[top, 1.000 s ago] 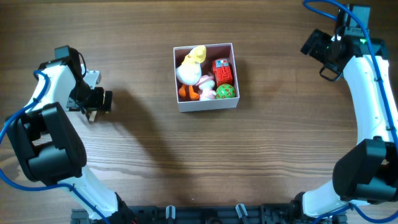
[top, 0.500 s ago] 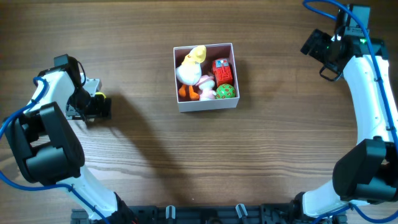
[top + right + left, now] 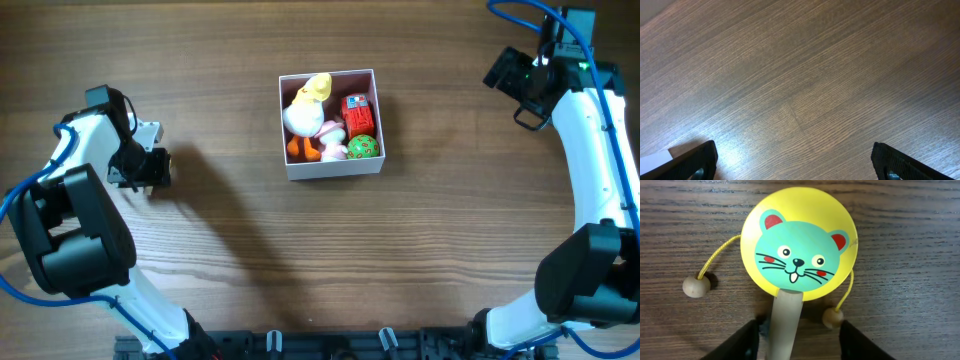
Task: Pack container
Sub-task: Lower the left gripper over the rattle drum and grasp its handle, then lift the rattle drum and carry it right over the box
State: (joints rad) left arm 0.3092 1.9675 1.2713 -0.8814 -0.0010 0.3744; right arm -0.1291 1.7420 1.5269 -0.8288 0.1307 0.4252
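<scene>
Robot lab: arms (image 3: 600,150) flank a wooden table (image 3: 400,260).

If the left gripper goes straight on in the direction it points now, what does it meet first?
Most likely the wooden handle of the yellow mouse-face drum, lying between the open fingers of the left gripper, then the table beneath. Depth is unclear.

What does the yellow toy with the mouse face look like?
The round yellow wooden rattle drum shows a teal mouse face with red ears and whiskers. It has a pale wooden handle and a wooden bead on yellow string at each side. It lies flat on the dark wooden table, the left gripper's jaws open either side of its handle.
</scene>
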